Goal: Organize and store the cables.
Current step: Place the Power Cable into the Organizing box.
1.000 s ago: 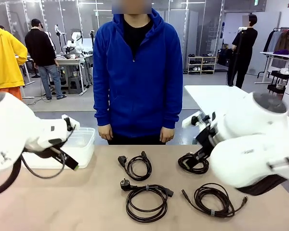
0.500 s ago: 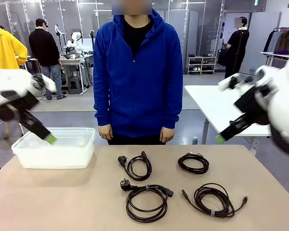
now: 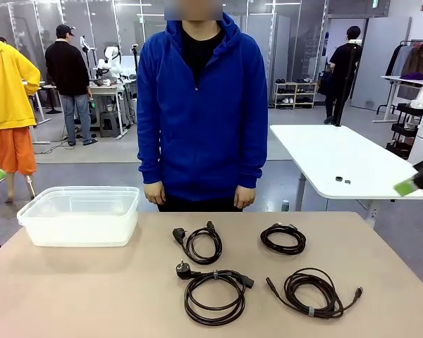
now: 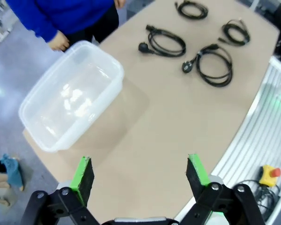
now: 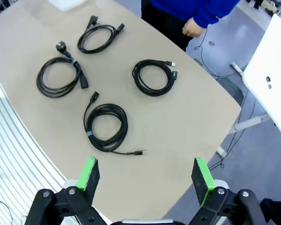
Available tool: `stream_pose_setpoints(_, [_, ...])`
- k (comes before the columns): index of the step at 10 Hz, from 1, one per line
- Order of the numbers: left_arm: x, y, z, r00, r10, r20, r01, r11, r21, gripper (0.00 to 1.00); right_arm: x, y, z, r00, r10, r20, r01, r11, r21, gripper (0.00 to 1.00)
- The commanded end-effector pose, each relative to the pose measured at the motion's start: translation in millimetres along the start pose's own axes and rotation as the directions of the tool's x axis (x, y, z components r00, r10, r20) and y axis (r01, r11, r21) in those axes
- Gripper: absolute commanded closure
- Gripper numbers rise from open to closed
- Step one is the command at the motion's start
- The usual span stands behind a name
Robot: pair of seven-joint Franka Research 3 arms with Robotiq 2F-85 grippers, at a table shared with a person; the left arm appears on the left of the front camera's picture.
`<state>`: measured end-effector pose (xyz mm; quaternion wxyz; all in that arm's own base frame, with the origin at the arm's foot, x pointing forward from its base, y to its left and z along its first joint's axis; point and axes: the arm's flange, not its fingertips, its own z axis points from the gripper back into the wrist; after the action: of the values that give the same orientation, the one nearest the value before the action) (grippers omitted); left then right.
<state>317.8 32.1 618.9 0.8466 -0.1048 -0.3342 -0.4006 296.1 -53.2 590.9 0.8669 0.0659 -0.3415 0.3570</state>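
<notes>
Left gripper [image 4: 138, 164] and right gripper [image 5: 145, 164] gape empty above the table [image 4: 168, 117]; each cable [image 3: 214, 275] probably needs pinching across all loops.

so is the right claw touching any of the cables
Apart: the right wrist view shows the right claw open, high above the nearest cable.

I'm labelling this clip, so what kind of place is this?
Likely a robotics lab: a table with coiled cables and a clear bin, a white table beyond, people at workbenches behind.
</notes>
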Motion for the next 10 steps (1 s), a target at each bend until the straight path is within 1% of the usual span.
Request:
stream_pose_setpoints(1, [-36.8,11.4,10.1,0.994,-0.018,0.106,0.018,1.000,0.005,0.00,-22.9,-17.5,12.3,0.999,0.045,0.027,-0.046,0.999,0.012,0.00])
stream_pose_setpoints(2, [-63.4,18.2,23.0,0.992,0.012,0.124,-0.017,0.999,0.040,0.00,-37.3,-19.5,22.6,0.998,0.019,0.055,-0.020,1.000,0.017,0.00])
stream_pose_setpoints(3, [-83.0,24.7,27.1,0.987,0.055,0.150,-0.067,0.995,0.076,0.00,-47.6,-21.8,27.8,0.997,-0.002,0.081,0.000,1.000,0.022,0.00])
stream_pose_setpoints(4, [-95.5,26.8,23.8,0.987,0.075,0.140,-0.088,0.992,0.086,0.00,-55.3,-26.2,30.0,0.996,-0.025,0.087,0.023,0.999,0.029,0.00])
stream_pose_setpoints(5, [-99.6,27.6,24.0,0.987,0.073,0.145,-0.088,0.991,0.099,0.00,-59.3,-29.5,29.8,0.996,-0.041,0.075,0.039,0.999,0.028,0.00])
stream_pose_setpoints(6, [-98.3,26.7,27.8,0.979,0.098,0.178,-0.118,0.987,0.108,0.00,-58.0,-29.0,32.3,0.992,-0.077,0.099,0.074,0.996,0.041,0.00])
stream_pose_setpoints(7, [-101.9,31.6,34.5,0.989,0.091,0.121,-0.101,0.992,0.077,0.00,-57.1,-27.4,29.4,0.993,-0.064,0.098,0.060,0.997,0.047,0.00])
stream_pose_setpoints(8, [-101.9,31.6,34.5,0.989,0.091,0.121,-0.101,0.992,0.077,0.00,-55.8,-31.2,33.7,0.995,-0.061,0.081,0.060,0.998,0.015,0.00])
stream_pose_setpoints(10, [-101.9,31.6,34.5,0.989,0.091,0.121,-0.101,0.992,0.077,0.00,-55.8,-31.2,33.7,0.995,-0.061,0.081,0.060,0.998,0.015,0.00])
